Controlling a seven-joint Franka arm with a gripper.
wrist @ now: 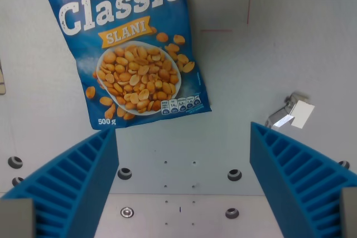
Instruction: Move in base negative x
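Between the two blue ribbed fingers point(72, 185) at the bottom of the wrist view is just bare grey table point(234, 82), so the gripper point(181, 185) is spread wide and holding nothing. One finger sits at the wrist view's left, the other at the wrist view's right, with a big gap between them.

Ahead of the gripper and a bit toward the wrist view's left lies a blue bag of peanuts point(134, 48), flat on the table and tilted slightly. You can read "KIKIRIKI Classic SLANI" on it, with a picture of a bowl of peanuts and "500 g" in the lower corner. Its bottom edge ends just ahead of the left finger's tip, not touching it as far as I can see.

Off toward the wrist view's right, just beyond the right finger's tip, there's a small shiny metal piece point(291, 112), can't tell what it is exactly.

Right under the gripper the table has a lighter plate point(181, 215) with a few bolts point(125, 173) and small holes around it.
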